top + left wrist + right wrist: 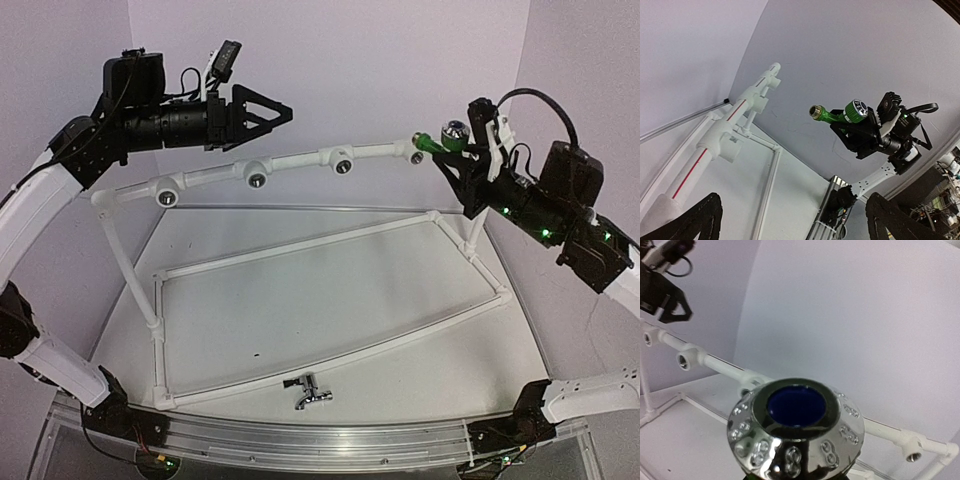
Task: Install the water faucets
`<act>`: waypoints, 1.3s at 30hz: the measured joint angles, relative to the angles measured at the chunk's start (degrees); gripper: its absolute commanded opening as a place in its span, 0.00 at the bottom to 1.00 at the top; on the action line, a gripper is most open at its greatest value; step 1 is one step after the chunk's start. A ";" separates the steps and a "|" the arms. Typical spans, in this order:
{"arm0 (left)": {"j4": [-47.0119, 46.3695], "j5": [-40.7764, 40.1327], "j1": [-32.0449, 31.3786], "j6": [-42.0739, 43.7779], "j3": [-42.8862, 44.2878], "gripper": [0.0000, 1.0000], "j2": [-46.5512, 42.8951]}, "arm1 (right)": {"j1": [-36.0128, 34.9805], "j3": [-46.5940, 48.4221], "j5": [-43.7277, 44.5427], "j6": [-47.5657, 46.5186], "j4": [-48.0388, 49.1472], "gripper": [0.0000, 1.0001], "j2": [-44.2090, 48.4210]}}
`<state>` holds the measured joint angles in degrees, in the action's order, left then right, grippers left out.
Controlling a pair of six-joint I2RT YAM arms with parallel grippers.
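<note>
Right end effector (447,152), partly closed on the green faucet (430,144), held its inlet just beside the rightmost socket (416,157) of the pipe rail (300,160). Left end effector (285,112) gaped empty above the rail. The chrome faucet (308,392) lay well in front of the rail. Off-axis entry risked cross-threading.

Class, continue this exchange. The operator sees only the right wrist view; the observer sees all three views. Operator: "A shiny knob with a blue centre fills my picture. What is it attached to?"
Observer: It tops the green faucet, clamped in the right gripper.
Operator: Is its threaded end screwed in yet?
Observer: No; it is free in the air, apart from the pipe rail.
Operator: Where is the other faucet?
Observer: The chrome faucet lies on the table, near the front edge.
</note>
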<state>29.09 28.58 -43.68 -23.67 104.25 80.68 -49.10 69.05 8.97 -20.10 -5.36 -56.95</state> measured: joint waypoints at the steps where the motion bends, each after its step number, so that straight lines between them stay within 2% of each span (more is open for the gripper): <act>1: 0.83 -1.32 0.00 0.74 0.00 1.00 -0.14 | 0.59 -0.98 1.46 -0.14 0.13 0.00 0.09; 4: 2.54 -4.74 0.00 2.40 -0.04 1.00 -0.39 | 0.96 -3.61 4.49 -0.76 0.15 0.00 -0.63; 10: 4.00 -12.49 0.00 3.06 -1.91 1.00 -1.88 | 0.96 -4.84 4.10 -2.93 0.43 0.00 -2.98; 13: 5.29 -15.77 0.00 3.85 -2.25 1.00 -2.29 | 0.92 -4.84 7.43 -3.46 2.59 0.00 -4.42; 20: 5.39 -17.69 0.00 4.49 -4.33 1.00 -3.24 | 3.46 -5.48 12.54 -2.65 5.71 0.00 -5.93; 31: 4.24 -16.41 0.00 4.64 -6.33 1.00 -4.08 | 12.09 -14.18 0.84 -6.14 16.14 0.00 -3.34; 39: 3.79 -16.27 0.00 4.48 -7.46 1.00 -5.22 | 13.55 -15.81 -3.87 -8.89 20.81 0.00 -3.68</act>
<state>32.87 12.32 -43.68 -19.20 96.79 75.46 -35.55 53.23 5.10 -28.99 15.45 -60.63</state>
